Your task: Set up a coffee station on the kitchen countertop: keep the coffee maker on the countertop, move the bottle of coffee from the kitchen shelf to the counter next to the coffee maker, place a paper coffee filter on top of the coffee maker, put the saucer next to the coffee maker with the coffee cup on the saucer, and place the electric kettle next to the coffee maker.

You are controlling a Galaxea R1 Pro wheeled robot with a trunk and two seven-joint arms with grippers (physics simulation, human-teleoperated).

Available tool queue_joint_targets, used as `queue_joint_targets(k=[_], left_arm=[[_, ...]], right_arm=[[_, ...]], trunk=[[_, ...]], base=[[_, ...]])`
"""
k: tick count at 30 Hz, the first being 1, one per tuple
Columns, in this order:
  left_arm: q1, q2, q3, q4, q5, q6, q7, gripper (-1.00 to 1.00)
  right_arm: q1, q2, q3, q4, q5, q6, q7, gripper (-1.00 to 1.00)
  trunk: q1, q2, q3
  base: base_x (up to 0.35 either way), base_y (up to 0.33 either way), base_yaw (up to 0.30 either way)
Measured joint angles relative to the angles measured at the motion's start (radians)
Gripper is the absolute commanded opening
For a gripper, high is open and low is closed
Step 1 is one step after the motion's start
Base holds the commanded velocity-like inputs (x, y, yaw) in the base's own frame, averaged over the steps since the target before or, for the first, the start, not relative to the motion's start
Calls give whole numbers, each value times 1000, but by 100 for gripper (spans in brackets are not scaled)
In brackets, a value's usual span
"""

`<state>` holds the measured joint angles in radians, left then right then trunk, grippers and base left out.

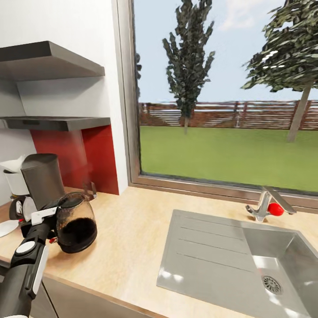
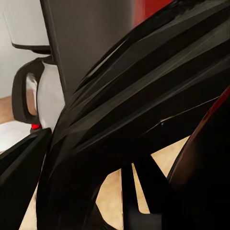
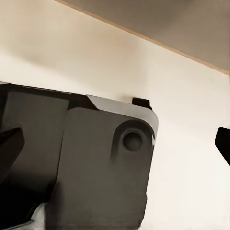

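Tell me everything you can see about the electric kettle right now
The electric kettle is a bulbous, brownish-tinted clear glass body, darker toward its black base. It is slightly tilted on the light-wood kitchen countertop, at its left end, right in front of the tall coffee maker and well left of the sink. The left gripper is at its handle side; whether it is actually clamped cannot be told. In the left wrist view, dark curved kettle parts loom close.
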<state>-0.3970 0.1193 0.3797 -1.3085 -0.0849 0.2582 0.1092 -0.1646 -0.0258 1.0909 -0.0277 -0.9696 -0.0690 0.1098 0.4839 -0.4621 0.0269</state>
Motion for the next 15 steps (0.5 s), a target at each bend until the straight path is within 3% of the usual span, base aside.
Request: queue_joint_targets(k=[6,7,15], left_arm=[[0,-1,0,0,-1,0,1,-100],[0,0,1,0,-2,-1,2,-100],[1,1,7,4,-7,-3,1,-100]], right_arm=[[34,0,0,0,0,14,0,100],[62,0,1,0,0,14,0,100],[73,2,0,-1,0,13,0,100]], trunk=[[0,0,-9],[0,0,-11],[0,0,-17]], base=[[30,0,0],[6,0,0],[1,0,0]])
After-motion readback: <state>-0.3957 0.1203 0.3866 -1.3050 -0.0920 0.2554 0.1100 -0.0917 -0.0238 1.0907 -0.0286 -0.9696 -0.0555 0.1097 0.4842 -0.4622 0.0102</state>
